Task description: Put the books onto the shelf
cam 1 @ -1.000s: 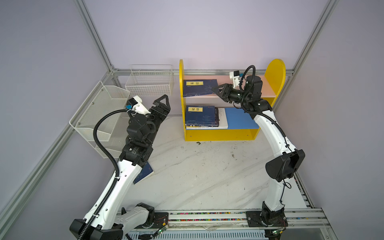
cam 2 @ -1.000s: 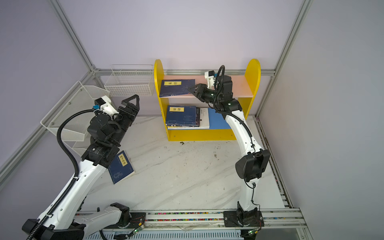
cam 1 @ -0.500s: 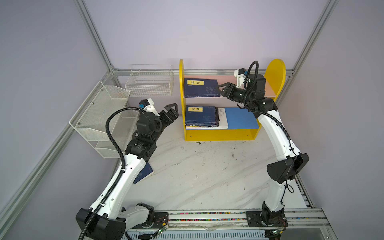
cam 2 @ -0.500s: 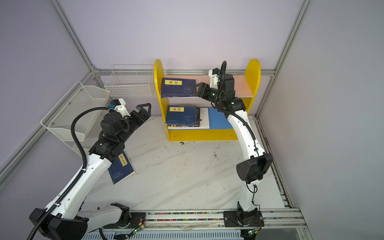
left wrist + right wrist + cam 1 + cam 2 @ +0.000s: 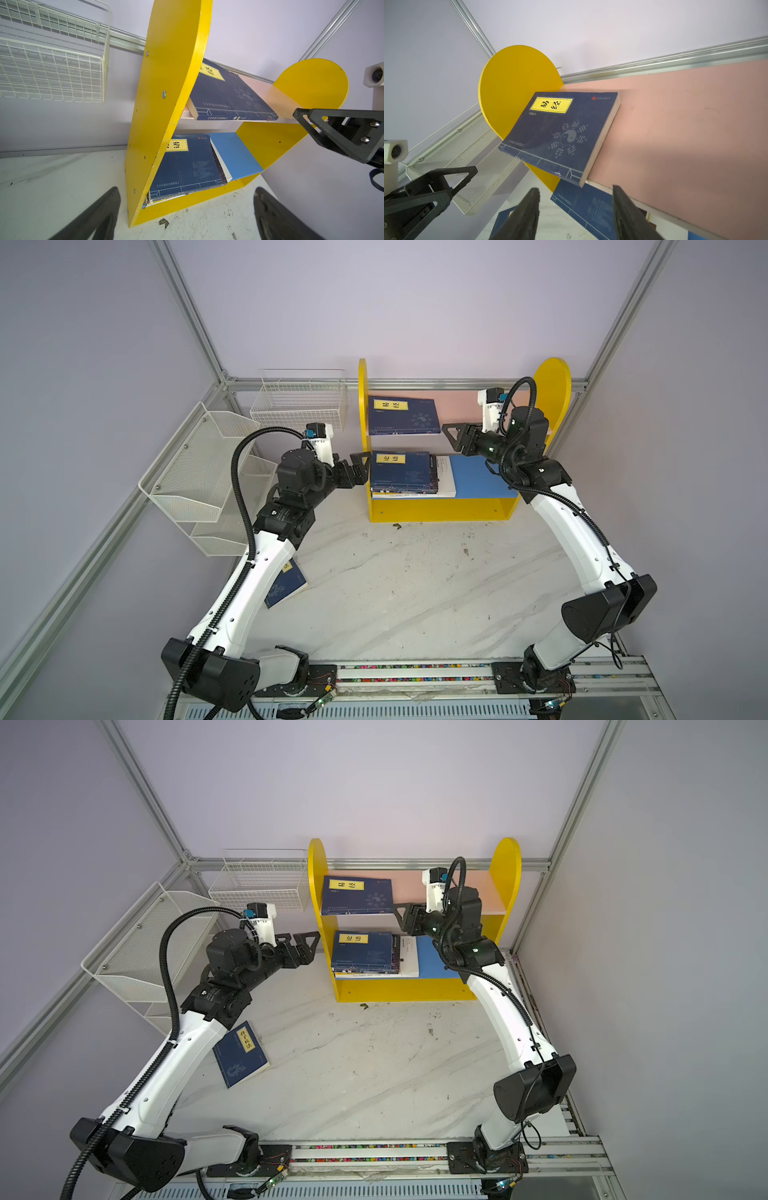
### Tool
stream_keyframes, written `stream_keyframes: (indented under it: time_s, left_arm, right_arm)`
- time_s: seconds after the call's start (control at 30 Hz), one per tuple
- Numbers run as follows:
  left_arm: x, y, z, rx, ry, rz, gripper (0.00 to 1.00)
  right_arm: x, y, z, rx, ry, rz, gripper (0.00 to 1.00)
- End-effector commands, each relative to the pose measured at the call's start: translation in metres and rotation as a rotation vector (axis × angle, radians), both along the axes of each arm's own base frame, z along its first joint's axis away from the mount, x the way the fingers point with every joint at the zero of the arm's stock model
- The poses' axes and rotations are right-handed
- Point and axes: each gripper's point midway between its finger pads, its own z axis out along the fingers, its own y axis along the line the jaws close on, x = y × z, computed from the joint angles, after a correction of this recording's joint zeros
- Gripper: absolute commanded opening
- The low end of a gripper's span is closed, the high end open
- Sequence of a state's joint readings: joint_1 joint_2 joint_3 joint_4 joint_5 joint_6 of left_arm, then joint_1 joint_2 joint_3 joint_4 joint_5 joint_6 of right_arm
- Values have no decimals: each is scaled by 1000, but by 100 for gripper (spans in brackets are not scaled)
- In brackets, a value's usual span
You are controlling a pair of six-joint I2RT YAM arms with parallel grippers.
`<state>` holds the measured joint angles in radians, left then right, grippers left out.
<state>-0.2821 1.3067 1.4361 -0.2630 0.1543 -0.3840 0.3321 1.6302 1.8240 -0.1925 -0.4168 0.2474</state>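
Observation:
The shelf (image 5: 440, 510) (image 5: 399, 990) is yellow, with a pink upper board (image 5: 685, 124) and a blue lower board (image 5: 234, 153). One navy book (image 5: 403, 416) (image 5: 357, 895) (image 5: 560, 133) lies flat at the left end of the pink board. A stack of books (image 5: 403, 472) (image 5: 365, 950) (image 5: 187, 164) fills the left of the blue board. Another navy book (image 5: 241, 1052) (image 5: 286, 585) lies on the table, partly under my left arm. My right gripper (image 5: 449, 438) (image 5: 399, 918) (image 5: 575, 188) hangs open and empty just right of the upper book. My left gripper (image 5: 361, 468) (image 5: 311, 947) (image 5: 187, 189) is open and empty beside the shelf's left side panel.
A white wire basket (image 5: 299, 402) hangs on the back wall left of the shelf. A white mesh tiered rack (image 5: 199, 477) stands along the left wall behind my left arm. Aluminium frame posts and lilac walls close in the marble table (image 5: 415, 593).
The upper navy book has turned and squared up against the side panel, and my right gripper now stands off it. My left arm has swung down and right toward the shelf, its jaws wider.

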Motion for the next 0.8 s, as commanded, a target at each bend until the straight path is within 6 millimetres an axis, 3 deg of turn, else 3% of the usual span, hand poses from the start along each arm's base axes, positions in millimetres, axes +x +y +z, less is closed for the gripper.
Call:
stream_keyframes:
  time_s: [0.0, 0.17, 0.2, 0.37, 0.77]
  left_arm:
    - [6, -7, 47, 2, -142, -45, 93]
    - [23, -9, 53, -36, -171, -24, 86]
    - [34, -11, 43, -39, -153, -22, 85]
    - [54, -14, 40, -71, -158, -7, 79]
    - [55, -22, 49, -107, -198, -65, 76]
  right_arm:
    - [5, 0, 12, -6, -109, -22, 54]
    - [7, 6, 6, -5, -133, -37, 49]
    - [8, 8, 5, -11, -135, -41, 48]
    - [9, 15, -2, -9, -140, -65, 44]
    - [23, 36, -19, -18, -134, -81, 38]
